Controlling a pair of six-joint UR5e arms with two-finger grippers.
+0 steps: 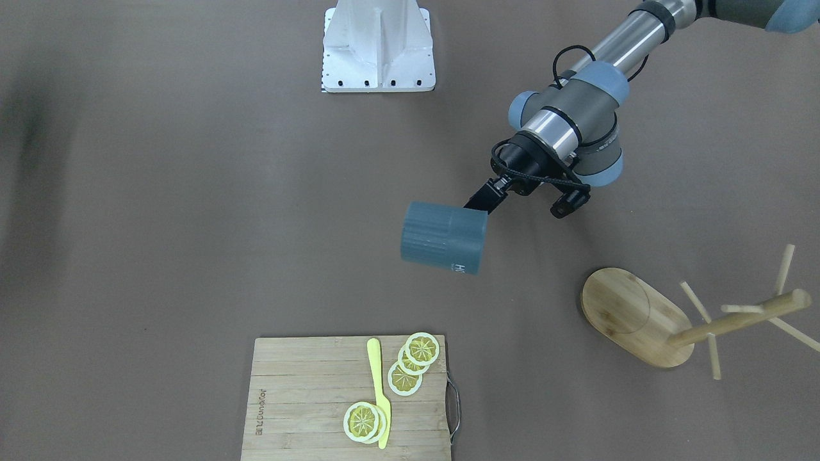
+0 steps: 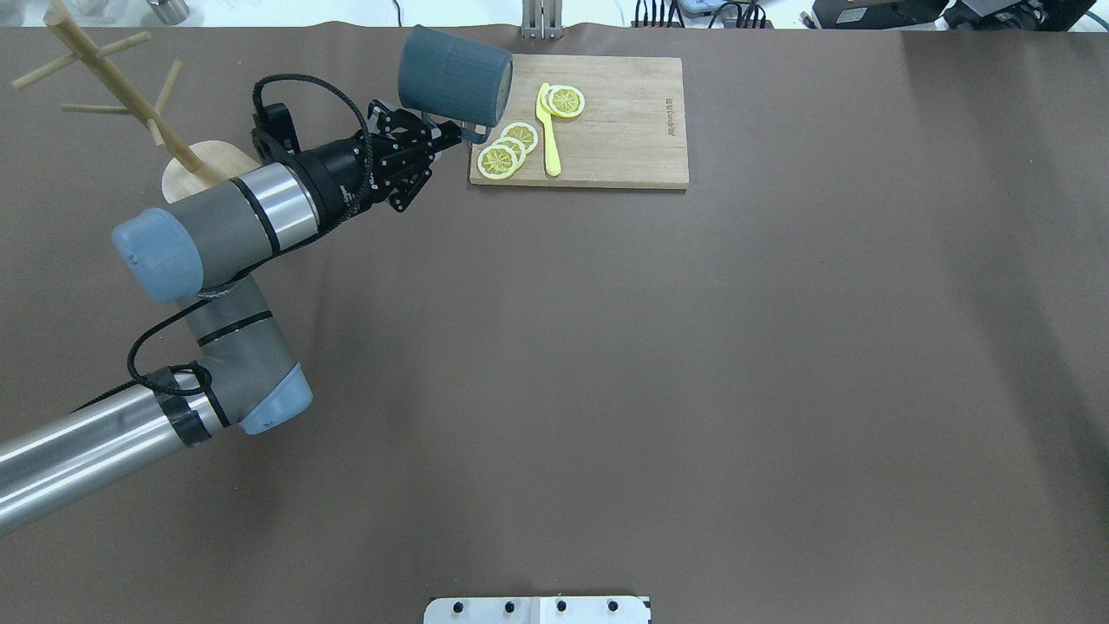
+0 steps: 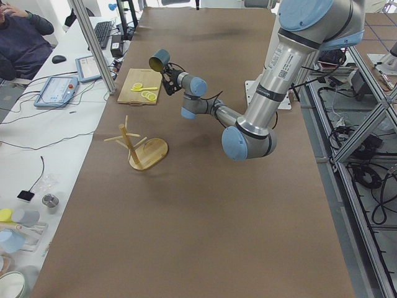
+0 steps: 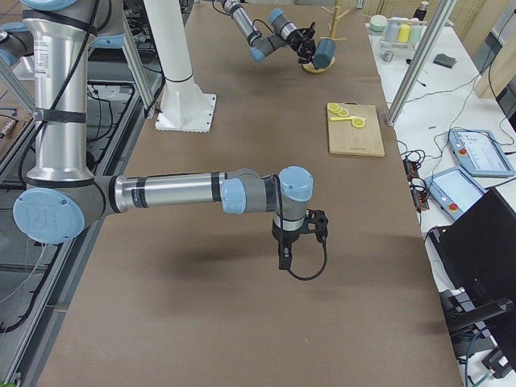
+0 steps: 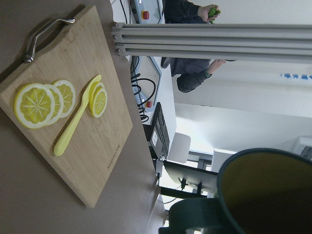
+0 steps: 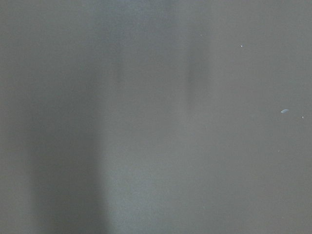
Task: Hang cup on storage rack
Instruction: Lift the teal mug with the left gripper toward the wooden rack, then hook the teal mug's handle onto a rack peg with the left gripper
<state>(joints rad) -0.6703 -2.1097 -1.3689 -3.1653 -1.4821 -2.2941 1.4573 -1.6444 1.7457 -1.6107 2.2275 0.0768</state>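
My left gripper (image 1: 485, 197) is shut on the handle of the cup (image 1: 442, 238), a dark blue-grey mug. It holds the mug in the air, tilted on its side, between the robot base and the cutting board. In the overhead view the cup (image 2: 455, 75) hangs just left of the board, with the gripper (image 2: 463, 133) below it. The left wrist view shows the mug's yellow inside (image 5: 268, 195). The storage rack (image 1: 631, 317), a bamboo mug tree with thin pegs, stands apart from the cup, towards my left (image 2: 121, 87). My right gripper (image 4: 284, 262) hovers low over bare table far away; I cannot tell if it is open.
A wooden cutting board (image 1: 307, 384) with lemon slices (image 1: 413, 362) and a yellow knife (image 1: 379, 390) lies near the table's far edge. The white base plate (image 1: 378, 45) sits at the robot's side. Operators and equipment (image 3: 56, 87) are beyond the far edge.
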